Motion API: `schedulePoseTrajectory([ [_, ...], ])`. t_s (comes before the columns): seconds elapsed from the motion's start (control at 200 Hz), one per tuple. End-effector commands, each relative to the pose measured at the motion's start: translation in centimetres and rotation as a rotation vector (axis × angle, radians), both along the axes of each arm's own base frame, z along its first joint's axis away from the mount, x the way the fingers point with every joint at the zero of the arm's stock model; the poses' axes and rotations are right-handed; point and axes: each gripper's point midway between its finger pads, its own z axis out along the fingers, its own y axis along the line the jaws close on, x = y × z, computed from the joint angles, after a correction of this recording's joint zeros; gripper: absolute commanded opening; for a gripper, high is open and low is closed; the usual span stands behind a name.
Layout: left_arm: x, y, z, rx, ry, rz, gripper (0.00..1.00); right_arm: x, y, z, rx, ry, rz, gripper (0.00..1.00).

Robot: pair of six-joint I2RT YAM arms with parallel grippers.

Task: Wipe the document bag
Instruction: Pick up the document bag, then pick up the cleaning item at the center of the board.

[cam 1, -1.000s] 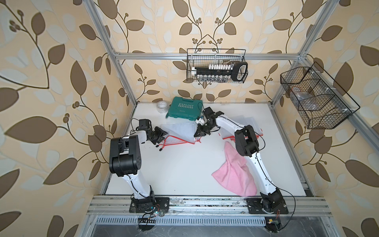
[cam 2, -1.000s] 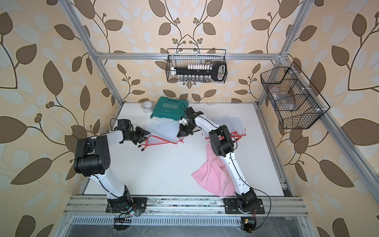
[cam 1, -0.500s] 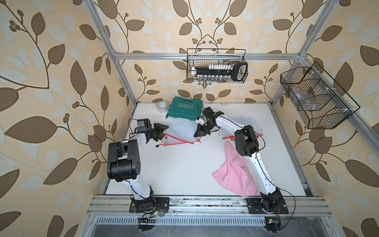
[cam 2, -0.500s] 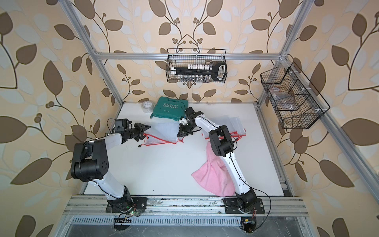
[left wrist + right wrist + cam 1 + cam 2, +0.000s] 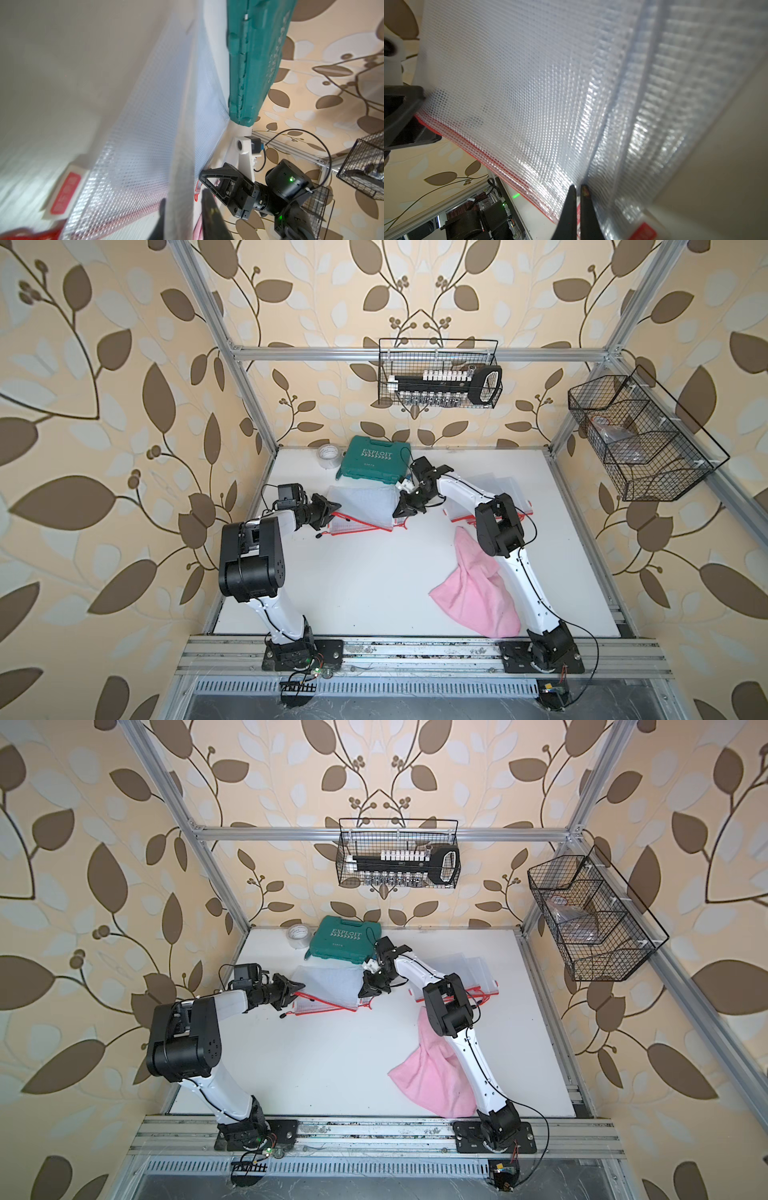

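The document bag (image 5: 360, 506) is a translucent mesh pouch with a red zip edge, between both grippers over a second pouch on the white table. My left gripper (image 5: 333, 507) is closing on its left edge, and in the left wrist view the bag's edge (image 5: 180, 187) runs between the partly open fingers of that gripper (image 5: 182, 218). My right gripper (image 5: 404, 511) is shut on the bag's right edge; the right wrist view shows the mesh (image 5: 529, 93) pinched at the tips of that gripper (image 5: 577, 207). A pink cloth (image 5: 478, 593) lies crumpled beside the right arm, held by neither gripper.
A green tool case (image 5: 374, 460) and a tape roll (image 5: 328, 454) sit at the back, close behind the bag. More pouches (image 5: 505, 493) lie under the right arm. Wire baskets hang on the back wall (image 5: 440, 381) and the right wall (image 5: 640, 439).
My left gripper has stayed at the bag's left edge and is closing on it. The right gripper has stayed shut on the right edge.
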Motion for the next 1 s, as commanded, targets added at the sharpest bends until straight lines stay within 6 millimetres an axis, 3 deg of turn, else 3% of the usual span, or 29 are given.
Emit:
schedulePoseTrajectory([
  [0.0, 0.6, 0.4, 2.0, 0.044, -0.054, -0.039, 0.0, -1.6, -1.3, -5.3, -0.144, 0.062, 0.008, 0.0],
  [0.155, 1.0, 1.1, 6.2, 0.139, -0.13, -0.055, 0.0, -1.1, -1.2, -5.6, -0.179, 0.052, 0.004, 0.0],
  [0.175, 1.0, 1.3, 6.7, 0.152, -0.135, -0.052, 0.0, -0.9, -1.1, -5.4, -0.175, 0.044, 0.003, 0.09],
  [0.225, 0.8, 1.4, 7.4, 0.167, -0.141, -0.047, 0.0, -0.5, -0.9, -4.8, -0.165, 0.028, -0.001, 0.46],
  [0.265, 0.7, 1.4, 7.8, 0.166, -0.146, -0.044, 0.0, -0.1, -0.8, -3.9, -0.157, 0.01, -0.006, 0.67],
  [0.435, 0.3, 1.0, 10.5, 0.145, -0.199, -0.032, 0.0, 1.0, -1.4, 4.6, -0.13, -0.16, -0.01, 0.97],
  [0.515, -0.3, 0.6, 11.5, 0.13, -0.196, -0.028, 0.0, 0.2, -2.7, 8.0, -0.153, -0.205, -0.007, 0.98],
  [0.61, -1.5, -0.6, 11.5, 0.097, -0.171, -0.025, 0.0, -2.2, -5.6, 9.3, -0.263, -0.207, 0.012, 0.98],
  [0.805, -5.6, -3.7, 12.8, 0.098, -0.176, -0.064, 0.0, -9.3, -13.6, 8.1, -0.55, -0.142, 0.029, 0.98],
  [0.91, -8.1, -5.8, 12.2, 0.104, -0.153, -0.095, 0.0, -13.3, -18.1, 7.4, -0.701, -0.101, 0.021, 0.98],
  [0.995, -10.4, -8.1, 11.2, 0.107, -0.131, -0.133, 0.0, -16.2, -20.4, 7.1, -0.754, -0.076, 0.004, 0.98],
])
